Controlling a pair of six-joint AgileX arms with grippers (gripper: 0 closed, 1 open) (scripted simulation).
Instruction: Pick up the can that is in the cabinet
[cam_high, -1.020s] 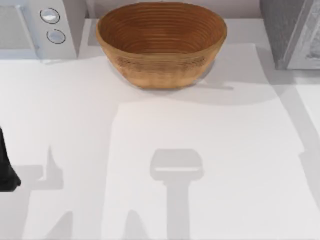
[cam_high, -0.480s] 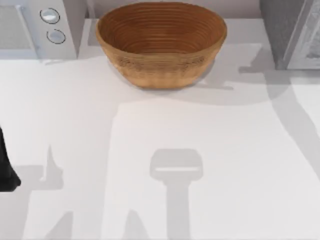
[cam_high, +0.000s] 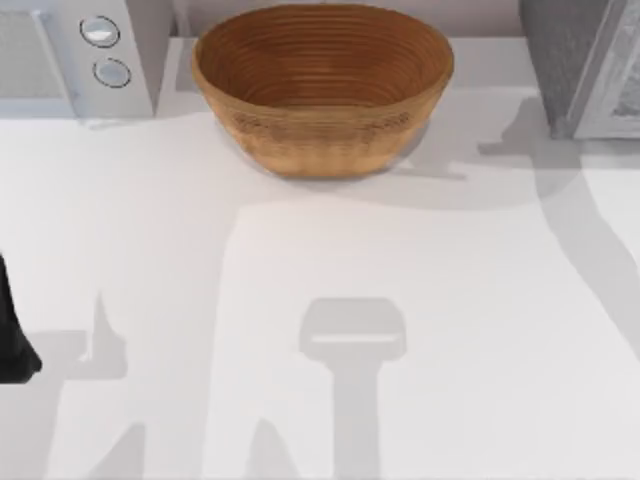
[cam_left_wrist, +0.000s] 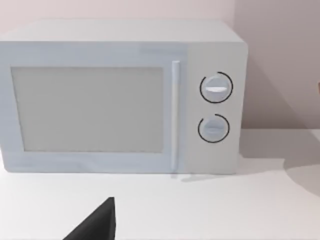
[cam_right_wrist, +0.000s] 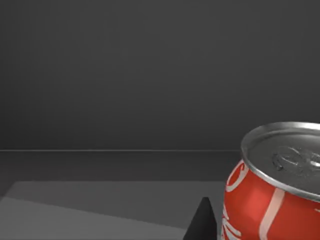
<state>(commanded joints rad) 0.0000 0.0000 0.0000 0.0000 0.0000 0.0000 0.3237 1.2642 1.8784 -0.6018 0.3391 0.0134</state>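
The can (cam_right_wrist: 272, 195) is red with white lettering and a silver lid. It stands upright on the dark floor of the cabinet (cam_right_wrist: 120, 90), close in front of the right wrist camera. A dark tip of my right gripper (cam_right_wrist: 202, 222) shows just beside the can, and I cannot tell whether it touches it. From above, the grey cabinet (cam_high: 580, 60) stands at the table's far right corner. My left arm (cam_high: 12, 330) is parked at the table's left edge, and a dark piece of its gripper (cam_left_wrist: 95, 225) shows in the left wrist view.
A large brown woven bowl (cam_high: 322, 85) sits at the back middle of the table. A white microwave (cam_high: 75, 55) with two round knobs stands at the back left, its door (cam_left_wrist: 90, 110) closed. The white tabletop (cam_high: 330, 280) carries the arms' shadows.
The right arm's shadow has stretched across the table's right side toward the cabinet. The left arm and the bowl have not moved.
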